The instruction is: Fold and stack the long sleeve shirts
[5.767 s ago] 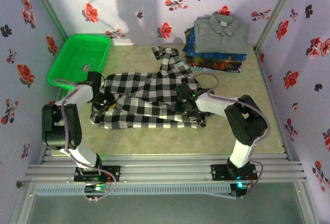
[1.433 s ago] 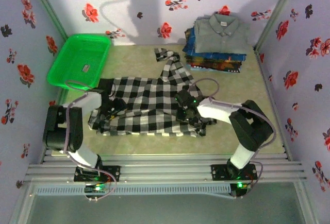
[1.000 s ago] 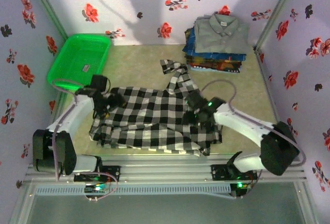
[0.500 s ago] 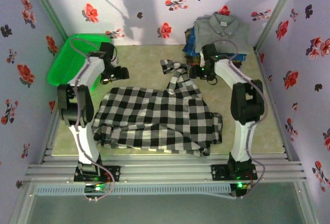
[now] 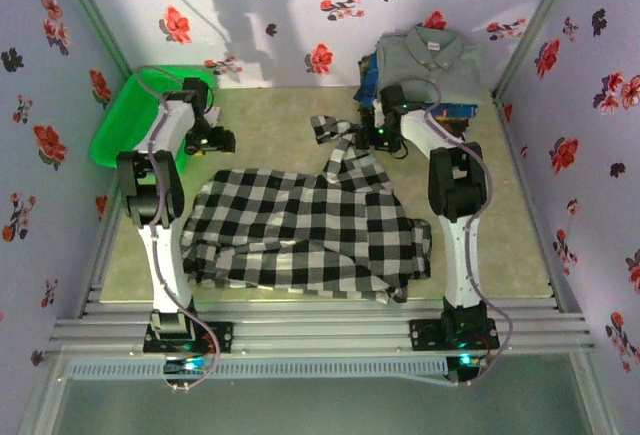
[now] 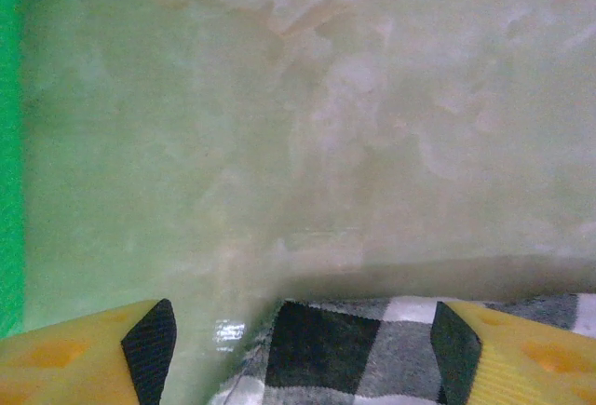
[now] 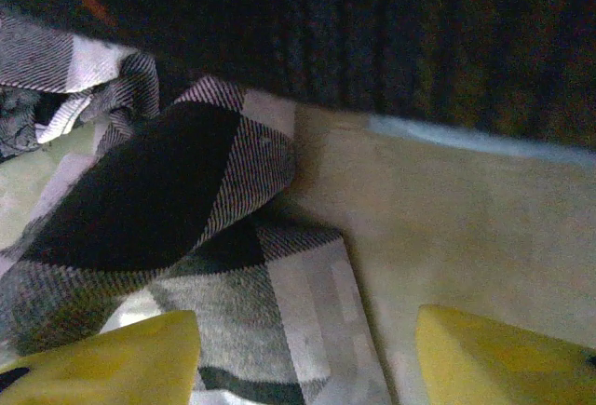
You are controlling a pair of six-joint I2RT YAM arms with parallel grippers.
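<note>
Overhead view. The checked shirt [image 5: 300, 230] lies spread and partly folded on the table [image 5: 270, 120], and I take it as my reference. One sleeve [image 5: 345, 145] runs from its far right shoulder away from the arm bases and ends in a crumpled cuff.

The left gripper [image 5: 205, 142] hangs beyond the shirt's far left corner, between the shirt and the green basket [image 5: 120, 125]. In the left wrist view I see its two fingers [image 6: 140, 344] spread wide with nothing clamped. The shirt's far hem lies below the gap and bare table lies beyond it. The pads do not touch the cloth.

The right gripper [image 5: 378, 135] sits just beside the sleeve, on the side away from the basket. In the right wrist view its yellow fingers [image 7: 102, 358] are likewise parted and hold nothing. Checked cloth is under the left one and bare table under the right.

Further from the shirt on that same side, against the back wall, stands the stack of folded shirts [image 5: 415, 105]. Blue and dark patterned ones are below and a grey shirt [image 5: 430, 55] is on top, collar up. In the right wrist view the dark side of this stack rises just behind the sleeve cloth.
</note>
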